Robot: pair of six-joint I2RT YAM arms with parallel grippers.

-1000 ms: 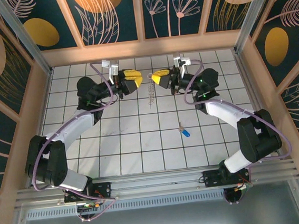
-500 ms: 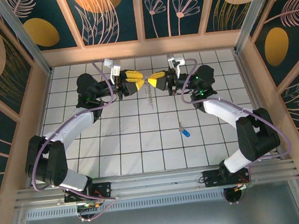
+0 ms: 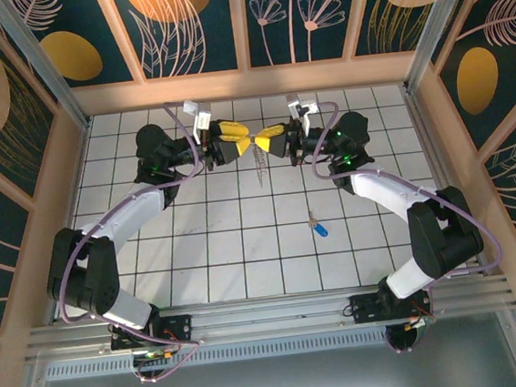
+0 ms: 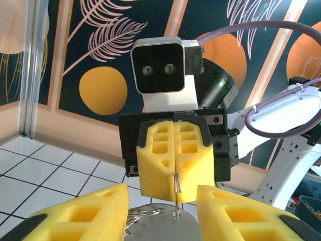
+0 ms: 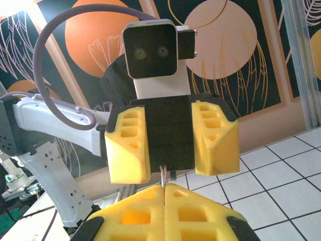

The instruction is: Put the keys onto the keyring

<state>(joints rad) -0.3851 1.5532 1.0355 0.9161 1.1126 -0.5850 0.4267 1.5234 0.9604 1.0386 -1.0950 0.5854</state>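
1. Top view. Both arms reach to the upper centre of the frame, where the left gripper and right gripper face each other tip to tip above the white tiled table. The yellow finger blocks of the two grippers are almost in contact.

2. Right gripper. Its jaws are pressed together and pinch a thin wire section of the keyring. In the left wrist view the wire comes out of the seam between the two closed yellow pads, at their lower edge. In the right wrist view the same wire stands upright in that seam, at lower centre of the frame.

3. Left gripper. Its jaws are spread. In the right wrist view the two yellow fingers stand apart, with the black gripper body between them. In the left wrist view they sit at the lower left and lower right corners, and the pinched wire lies in the gap between them, touching neither. The bumpy, chain-like part of the keyring sits just beside the lower-left finger; whether they touch cannot be determined.

4. Keyring position. In the top view it hangs below the meeting point of the grippers and runs down the frame. Whether its lower end touches the tiles cannot be determined.

5. Key. The blue-headed key lies flat on the tiles right of centre, well apart from both grippers and the keyring.
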